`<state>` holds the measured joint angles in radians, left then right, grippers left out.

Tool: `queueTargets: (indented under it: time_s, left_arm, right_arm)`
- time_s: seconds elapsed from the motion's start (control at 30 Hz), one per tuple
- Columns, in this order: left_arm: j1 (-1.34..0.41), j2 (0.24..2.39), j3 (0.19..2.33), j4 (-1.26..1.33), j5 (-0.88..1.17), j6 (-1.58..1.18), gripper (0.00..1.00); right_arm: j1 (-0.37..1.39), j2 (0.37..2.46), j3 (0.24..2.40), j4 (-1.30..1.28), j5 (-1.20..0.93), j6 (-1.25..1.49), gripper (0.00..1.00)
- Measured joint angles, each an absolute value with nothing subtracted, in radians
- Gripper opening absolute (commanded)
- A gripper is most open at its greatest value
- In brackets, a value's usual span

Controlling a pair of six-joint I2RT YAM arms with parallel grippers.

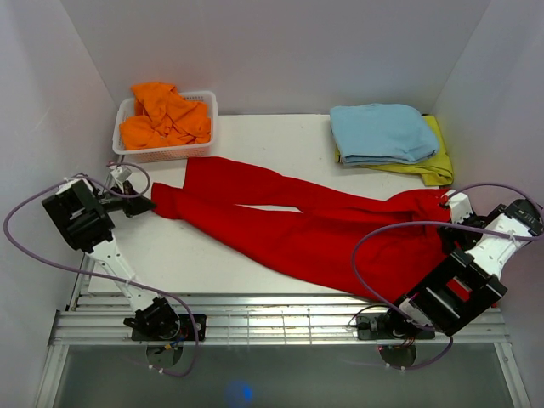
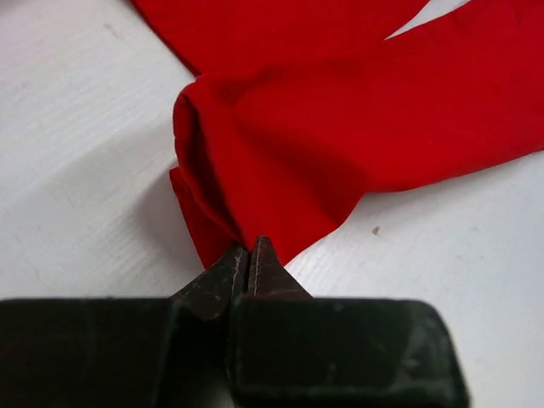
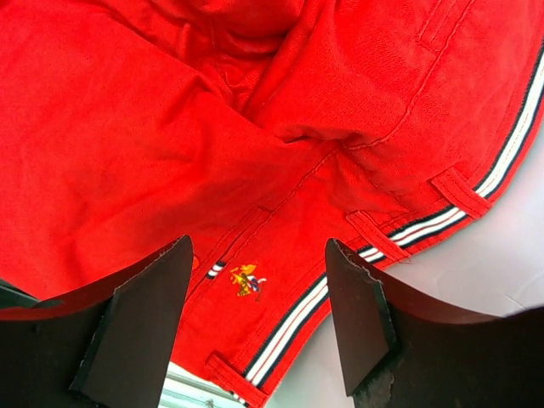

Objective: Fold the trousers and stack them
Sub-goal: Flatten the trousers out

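Note:
The bright red trousers (image 1: 314, 229) lie spread across the white table, legs pointing left, waist at the right. My left gripper (image 1: 143, 204) is at the end of the nearer leg. In the left wrist view its jaws (image 2: 248, 246) are closed, with the bunched hem of the leg (image 2: 340, 127) gathered at their tips. My right gripper (image 1: 449, 212) hangs open over the waist. In the right wrist view (image 3: 259, 246) the fingers straddle the waistband (image 3: 170, 127), with its white and dark stripes, belt loops and a small embroidered logo, without touching it.
A white basket (image 1: 166, 153) holding an orange garment (image 1: 166, 115) stands at the back left, close to the legs. A folded light blue garment (image 1: 382, 132) lies on a yellow one (image 1: 438, 166) at the back right. White walls enclose the table.

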<state>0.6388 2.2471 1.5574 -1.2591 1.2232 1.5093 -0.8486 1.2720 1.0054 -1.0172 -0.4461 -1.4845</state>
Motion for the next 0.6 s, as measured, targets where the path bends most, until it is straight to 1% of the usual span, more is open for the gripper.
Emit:
queueTargets:
  time_s: [0.1, 0.27, 0.37, 0.43, 0.53, 0.6]
  left_arm:
    - [0.639, 2.200, 1.562, -1.298, 1.187, 1.510, 0.00]
    - [0.639, 1.978, 1.566, -1.319, 1.100, 1.423, 0.00]
    - [0.639, 1.820, 1.564, -1.333, 1.042, 1.331, 0.00]
    - [0.640, 1.724, 1.562, -1.343, 0.984, 1.222, 0.00]
    - [0.640, 1.670, 1.562, -1.353, 0.901, 1.077, 0.00]
    - [0.640, 1.673, 1.562, -1.358, 0.826, 0.973, 0.00]
  right_arm:
    - [-0.847, 1.288, 1.006, -1.012, -0.448, -1.469, 0.69]
    - [-0.846, 1.294, 1.007, -1.011, -0.459, -1.461, 0.68]
    - [-0.844, 1.295, 1.013, -1.011, -0.472, -1.459, 0.68]
    - [-0.844, 1.296, 1.019, -1.011, -0.475, -1.459, 0.68]
    - [-0.844, 1.296, 1.019, -1.009, -0.474, -1.460, 0.68]
    - [-0.844, 1.296, 1.019, -1.003, -0.473, -1.466, 0.68]
